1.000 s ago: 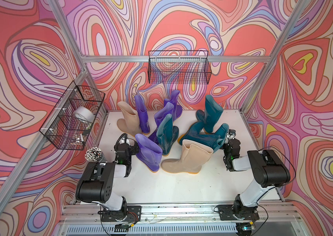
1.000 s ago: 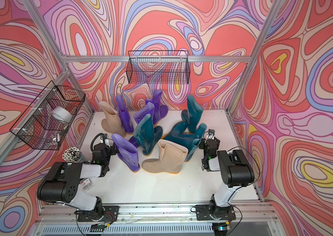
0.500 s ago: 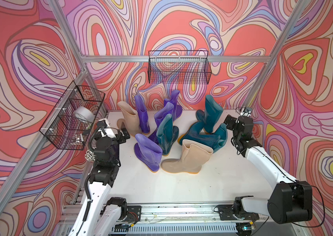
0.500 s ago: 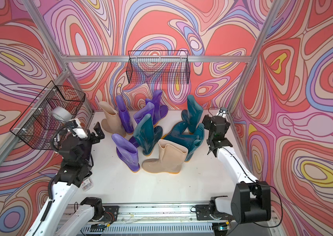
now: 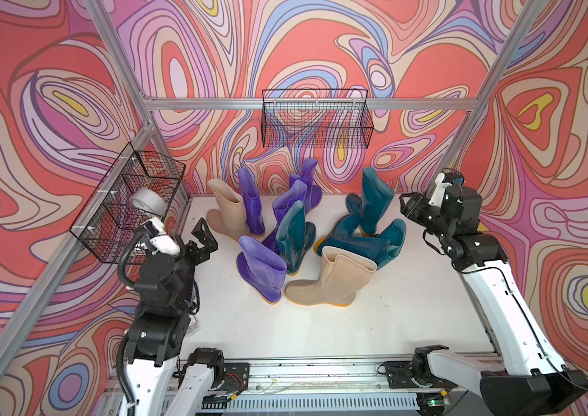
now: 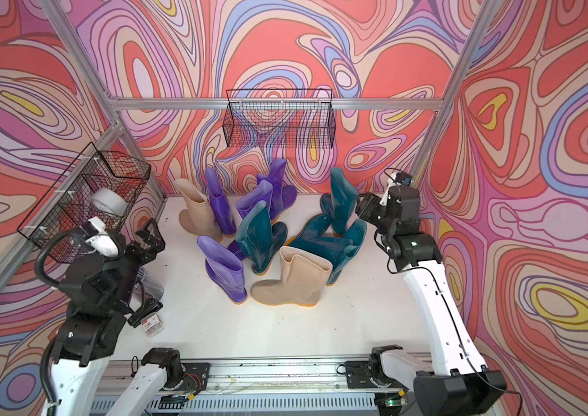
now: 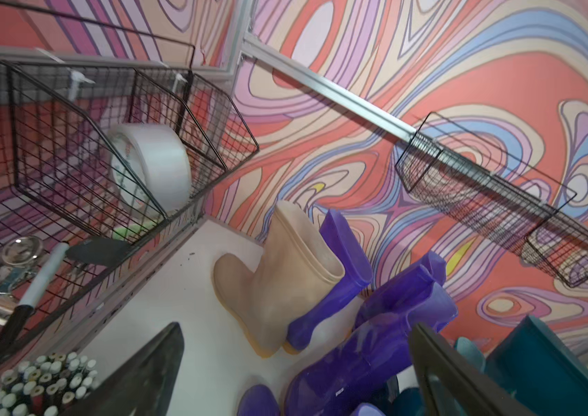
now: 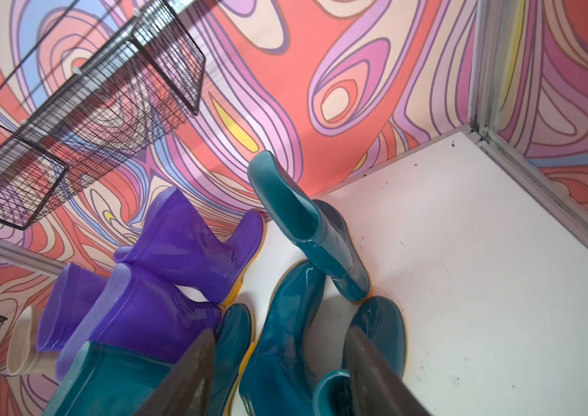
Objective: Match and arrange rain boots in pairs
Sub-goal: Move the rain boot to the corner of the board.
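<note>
Ten glossy rubber rain boots (image 5: 294,234) crowd the rear of the white bench (image 5: 321,335) in both top views, most with their shafts pointing up. Nearest the robot, the near beige boot (image 5: 335,284) stands upright with its toe toward the left arm's side. A leaning purple boot (image 5: 261,268) sits just beside it, and two dark teal ones lie tipped over just behind. The left pincer (image 5: 206,237) hangs wide open and empty beside the wire basket (image 5: 105,223), which holds a tape roll (image 5: 148,203). The right pincer (image 5: 407,207) hovers near the teal group.

The left wrist view shows the far beige boot (image 7: 278,273) upright by the back wall, smooth and opaque. A translucent violet boot (image 7: 332,284) presses against its shaft.

The right wrist view shows an upright teal boot (image 8: 299,223) and a fallen teal boot (image 8: 285,342) with its yellow-orange sole edge showing. The right pincer's fingers (image 8: 375,374) stand apart with nothing gripped.
</note>
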Action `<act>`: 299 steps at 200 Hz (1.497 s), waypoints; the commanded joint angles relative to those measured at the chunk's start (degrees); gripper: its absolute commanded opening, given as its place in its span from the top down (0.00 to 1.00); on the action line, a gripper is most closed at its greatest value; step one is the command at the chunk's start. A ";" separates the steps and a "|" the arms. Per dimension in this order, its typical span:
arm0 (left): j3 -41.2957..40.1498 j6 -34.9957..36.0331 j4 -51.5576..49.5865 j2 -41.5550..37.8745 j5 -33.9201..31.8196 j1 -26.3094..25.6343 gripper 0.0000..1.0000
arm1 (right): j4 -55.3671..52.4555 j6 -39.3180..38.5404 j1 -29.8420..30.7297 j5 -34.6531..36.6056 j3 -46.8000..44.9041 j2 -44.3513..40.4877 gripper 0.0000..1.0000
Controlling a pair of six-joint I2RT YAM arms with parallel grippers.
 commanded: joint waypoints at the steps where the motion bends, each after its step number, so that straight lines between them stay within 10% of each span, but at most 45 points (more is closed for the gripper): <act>1: 6.87 -0.53 -7.31 6.38 9.35 -0.04 0.10 | -13.85 -1.09 2.24 4.35 7.56 1.90 0.36; 35: 10.76 -1.65 -8.32 14.46 21.02 -0.43 0.18 | -26.30 -2.06 2.80 6.67 16.05 6.56 0.27; 116: 5.72 -1.43 -4.19 17.53 23.60 -2.85 0.18 | -30.03 -1.97 3.67 2.82 9.36 10.78 0.25; 299: 10.20 -0.86 -8.76 22.54 25.62 -2.82 0.17 | -15.75 -34.73 3.32 13.96 39.13 42.81 0.06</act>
